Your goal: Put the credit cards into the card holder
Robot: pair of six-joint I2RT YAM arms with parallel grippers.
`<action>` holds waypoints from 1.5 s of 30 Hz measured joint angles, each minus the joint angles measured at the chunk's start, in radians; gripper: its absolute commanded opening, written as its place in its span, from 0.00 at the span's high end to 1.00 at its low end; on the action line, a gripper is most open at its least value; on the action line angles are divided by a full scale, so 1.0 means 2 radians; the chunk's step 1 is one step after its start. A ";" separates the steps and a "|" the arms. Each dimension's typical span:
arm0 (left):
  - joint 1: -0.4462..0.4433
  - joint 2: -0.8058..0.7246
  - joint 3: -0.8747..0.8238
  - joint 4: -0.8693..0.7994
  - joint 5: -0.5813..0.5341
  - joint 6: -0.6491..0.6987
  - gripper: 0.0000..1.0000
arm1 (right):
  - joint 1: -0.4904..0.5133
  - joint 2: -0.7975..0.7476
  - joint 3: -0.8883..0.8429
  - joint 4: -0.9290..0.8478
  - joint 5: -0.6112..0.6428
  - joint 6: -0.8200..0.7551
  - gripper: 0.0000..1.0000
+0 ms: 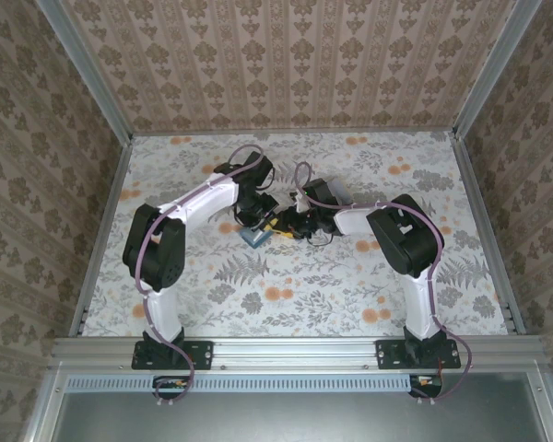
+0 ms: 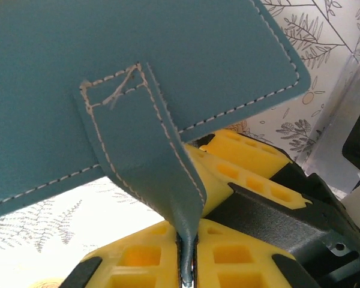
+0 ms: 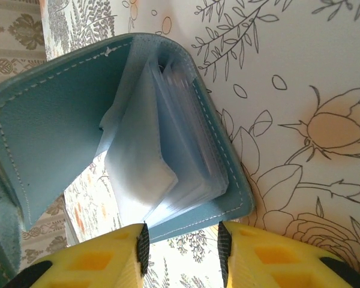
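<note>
Teal leather marks the card holder (image 1: 255, 237) in the top view, lying at the middle of the flowered bench (image 1: 350, 304), a little left of centre. My two arms bend in from either side and meet over it. My left tool (image 1: 252, 219) comes at it from the far left side, and my right tool (image 1: 290, 228) reaches in from the right, just beside it. From this height I cannot tell how either tool's jaws stand.

On my left wrist camera the card holder (image 2: 168, 60) fills the upper part of the picture, its stitched outer face towards the lens. Its closing strap (image 2: 150, 144) hangs down into my left tool (image 2: 186, 258), whose yellow jaws are pressed together on it. Past the strap, to the right, the yellow fingers (image 2: 258, 183) of my right tool sit close under the card holder's edge.

On my right wrist camera the card holder (image 3: 48, 132) stands open like a book above the bench (image 3: 300, 90), with a fan of clear sleeves (image 3: 144, 162) between its covers. My right tool (image 3: 183, 249) has its jaws apart, and the card holder's near edge sits at the mouth of the gap. I cannot tell whether either jaw touches it.
</note>
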 measured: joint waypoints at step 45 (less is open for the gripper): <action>0.113 -0.148 -0.165 0.113 -0.035 0.211 0.61 | 0.018 -0.087 0.075 -0.182 0.054 -0.167 0.56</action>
